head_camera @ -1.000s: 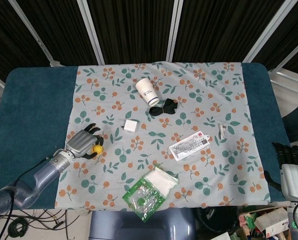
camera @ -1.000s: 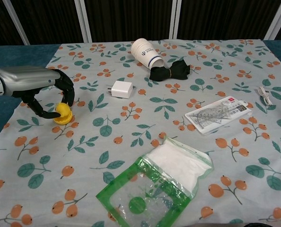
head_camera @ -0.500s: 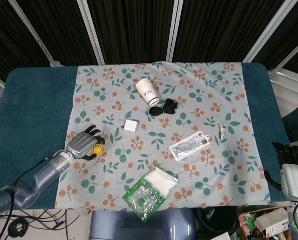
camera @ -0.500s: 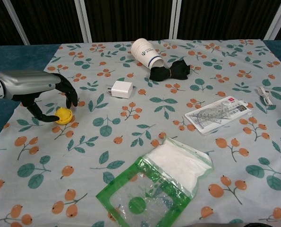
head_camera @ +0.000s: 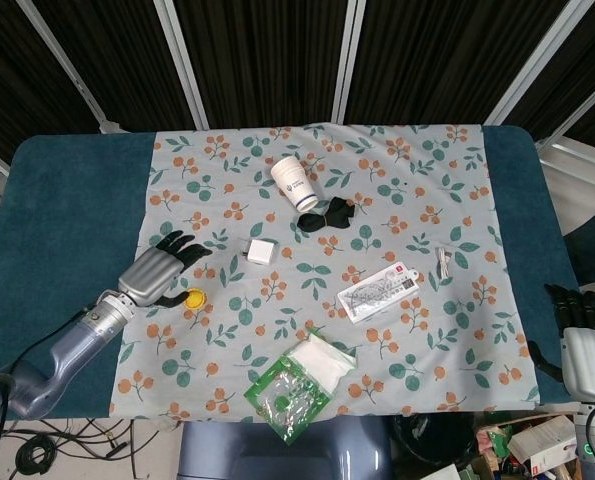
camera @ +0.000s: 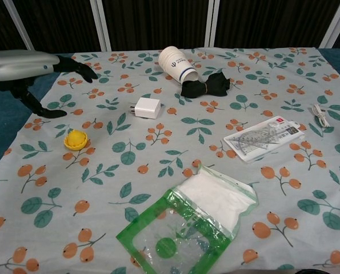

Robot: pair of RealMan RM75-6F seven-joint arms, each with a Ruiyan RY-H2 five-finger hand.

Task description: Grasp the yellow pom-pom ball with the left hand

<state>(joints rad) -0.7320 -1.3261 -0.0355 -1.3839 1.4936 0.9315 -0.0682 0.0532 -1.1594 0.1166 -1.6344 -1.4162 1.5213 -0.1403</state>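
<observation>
Head view, left hand: the left hand (head_camera: 157,272) is raised over the cloth, fingers spread wide and holding nothing, forearm running back toward the lower left corner.
Head view, ball: the yellow pom-pom ball (head_camera: 193,297) lies on the floral tablecloth (head_camera: 417,200), just beside the hand on its lower right and apart from the fingers.
Head view, right hand: the right hand (head_camera: 575,306) sits at the far right edge off the cloth; its dark fingers are extended, not curled.
Head view, change: a second ago the left hand was curled over the ball; now it is drawn up and left, and the ball is uncovered.
Chest view, left hand: the hand (camera: 30,71) hangs high at the top left, fingers extended and splayed, empty.
Chest view, ball: the ball (camera: 75,138) rests on the cloth, below and to the right of the hand, well apart from it, left of the white charger (camera: 147,108).
Chest view, change: earlier the fingers caged the ball at table height; the hand has since lifted clear without it.
</observation>
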